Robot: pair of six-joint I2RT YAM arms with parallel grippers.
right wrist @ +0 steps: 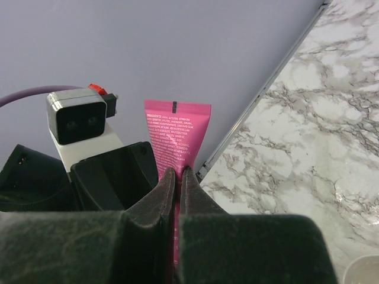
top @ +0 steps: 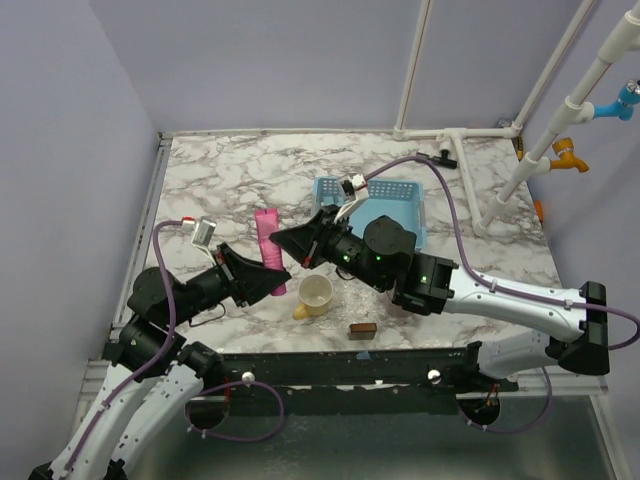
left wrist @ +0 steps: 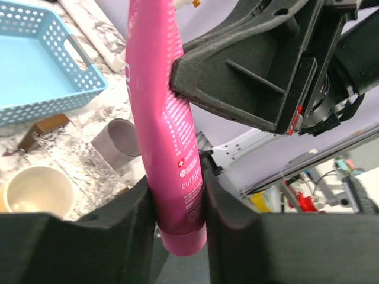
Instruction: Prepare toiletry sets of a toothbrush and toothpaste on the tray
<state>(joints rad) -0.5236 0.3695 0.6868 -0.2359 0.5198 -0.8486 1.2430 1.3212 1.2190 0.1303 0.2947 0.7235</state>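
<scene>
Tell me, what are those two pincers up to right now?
Left pincer shut on pink toothpaste tube, held off the table. Right pincer shut on same tube. Blue tray behind right arm. Mug below, not in the way.

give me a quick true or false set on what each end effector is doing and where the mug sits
1. The left end effector grips a pink tube. True.
2. The right end effector is open, clear of the tube. False: it is shut on the same tube.
3. The mug stands inside the blue tray. False: it stands on the table, on the near side of the tray.
4. A brown block lies on the table near the mug. True.
</scene>
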